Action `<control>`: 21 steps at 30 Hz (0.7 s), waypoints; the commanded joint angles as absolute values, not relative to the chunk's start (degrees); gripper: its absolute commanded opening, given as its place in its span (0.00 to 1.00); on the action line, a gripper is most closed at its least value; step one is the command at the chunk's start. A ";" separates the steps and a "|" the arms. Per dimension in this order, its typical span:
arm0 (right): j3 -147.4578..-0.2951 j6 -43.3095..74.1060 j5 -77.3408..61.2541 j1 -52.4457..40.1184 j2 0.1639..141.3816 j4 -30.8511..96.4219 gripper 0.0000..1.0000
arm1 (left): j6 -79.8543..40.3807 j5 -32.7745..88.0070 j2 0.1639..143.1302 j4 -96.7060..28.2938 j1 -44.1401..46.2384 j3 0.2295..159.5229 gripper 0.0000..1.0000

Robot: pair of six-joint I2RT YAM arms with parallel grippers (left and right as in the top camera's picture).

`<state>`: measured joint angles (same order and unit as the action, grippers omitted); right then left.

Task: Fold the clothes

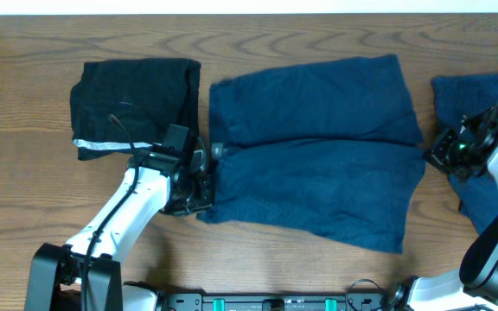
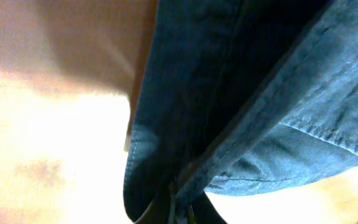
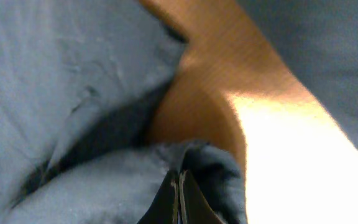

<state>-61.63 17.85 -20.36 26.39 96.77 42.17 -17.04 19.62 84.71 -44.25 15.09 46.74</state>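
navy shorts (image 1: 318, 164) are found spread flat at the middle of the table (image 1: 24, 173), legs toward the right edge, already doubled along a crease across their width. a black piece (image 1: 132, 99) with a white strip is laid near the far left corner, and a second navy piece (image 1: 482, 95) at the right edge. the left gripper (image 1: 204, 168) is set at the shorts' left hem, jaws pressed together with a stitched fold pinched between them. the right gripper (image 1: 435, 154) is set at the opposite hem, jaws likewise closed on a bunched bit of cloth, judged to be the shorts' edge. the cloth is judged light, limp and not slippery; sagging is expected between the holds. hems and seams are judged the best holds, both layers being taken together.
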 commanded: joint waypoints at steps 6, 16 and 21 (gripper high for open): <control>-64.40 16.43 -15.35 26.94 95.48 51.59 0.76 | -15.79 19.92 84.23 -46.04 14.81 42.92 0.09; -65.36 6.52 -30.20 23.90 95.44 64.75 0.63 | -13.91 19.92 82.91 -53.56 14.81 47.09 0.71; -65.34 7.16 -24.75 18.81 94.15 67.33 0.58 | -11.99 19.90 79.22 -54.08 14.81 52.29 0.71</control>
<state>-64.14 8.43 -26.65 21.52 96.12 66.94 -14.33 19.55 81.97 -54.04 15.09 48.84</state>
